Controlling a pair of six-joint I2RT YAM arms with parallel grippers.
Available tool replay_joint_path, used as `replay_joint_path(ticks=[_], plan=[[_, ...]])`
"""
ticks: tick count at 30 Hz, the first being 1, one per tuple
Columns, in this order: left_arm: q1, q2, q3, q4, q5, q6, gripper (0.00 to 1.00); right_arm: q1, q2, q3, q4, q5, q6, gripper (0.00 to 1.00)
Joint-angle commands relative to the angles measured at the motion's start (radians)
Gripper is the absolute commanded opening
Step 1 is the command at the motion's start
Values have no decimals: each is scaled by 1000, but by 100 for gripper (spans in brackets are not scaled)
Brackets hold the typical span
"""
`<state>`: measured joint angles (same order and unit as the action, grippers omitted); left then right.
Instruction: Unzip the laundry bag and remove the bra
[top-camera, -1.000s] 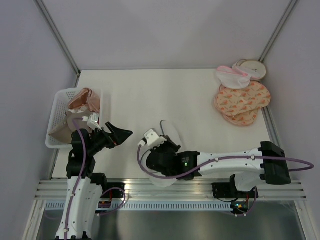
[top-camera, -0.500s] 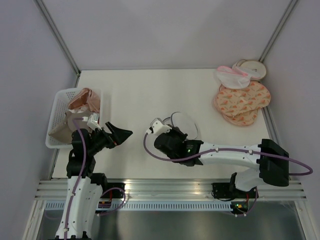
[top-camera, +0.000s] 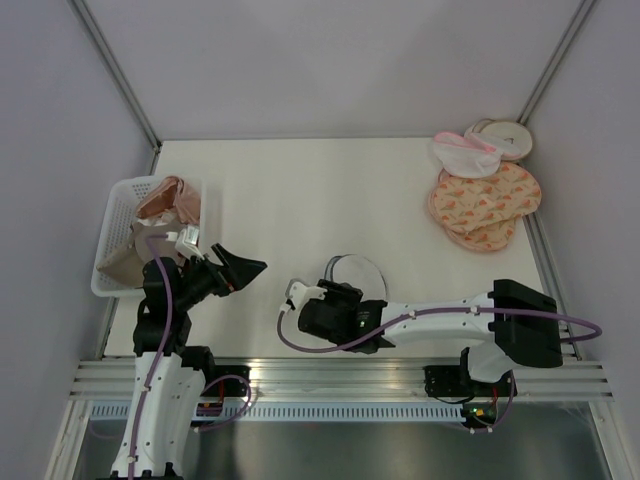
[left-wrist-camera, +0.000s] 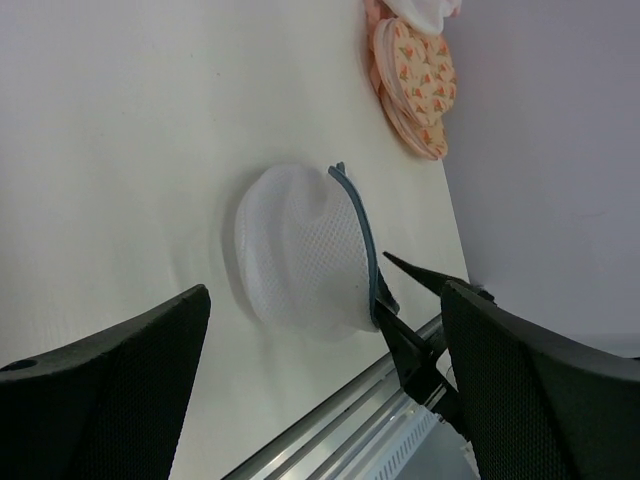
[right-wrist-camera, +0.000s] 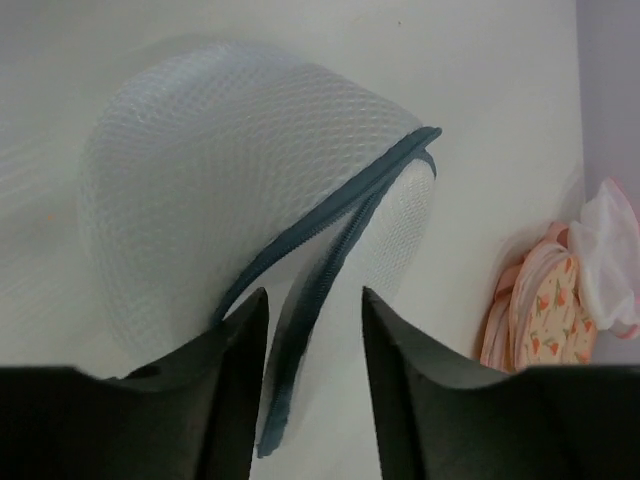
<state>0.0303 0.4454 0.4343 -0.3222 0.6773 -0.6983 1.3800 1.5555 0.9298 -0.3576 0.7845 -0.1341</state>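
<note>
Pale lilac walls and metal posts close the white desk (top-camera: 300, 190) on three sides, with a rail along the near edge. Bare surface runs from the middle to the far wall.

The laundry bag (top-camera: 360, 275) sits near the front centre, well apart from every edge. It is tipped up on one side, its dark zipper rim rising between the fingers of the right gripper (right-wrist-camera: 313, 295), which is opening and now about half open.

The left gripper (top-camera: 243, 262) hangs spread wide over the desk, holding nothing, just beside a white basket (top-camera: 108, 225) at the left edge. In the basket lie the taupe bra (top-camera: 118, 262) and a pink-peach garment (top-camera: 165, 197) (partly hidden by the arm).

Peach patterned rounds (top-camera: 485, 200) and a pink-trimmed mesh pouch (top-camera: 462, 153) crowd the far right corner.
</note>
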Motion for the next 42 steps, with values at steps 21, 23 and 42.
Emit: replay_joint_path(ticks=[21,23,42], plan=[[-18,15,-35,104,97,0,99,-84,-311,-35,-60,-8,890,98],[-18,15,-37,103,99,8,100,-82,-295,-61,-35,19,987,98],[-18,-13,-62,95,97,16,100,-101,-120,-75,240,-214,1065,98]])
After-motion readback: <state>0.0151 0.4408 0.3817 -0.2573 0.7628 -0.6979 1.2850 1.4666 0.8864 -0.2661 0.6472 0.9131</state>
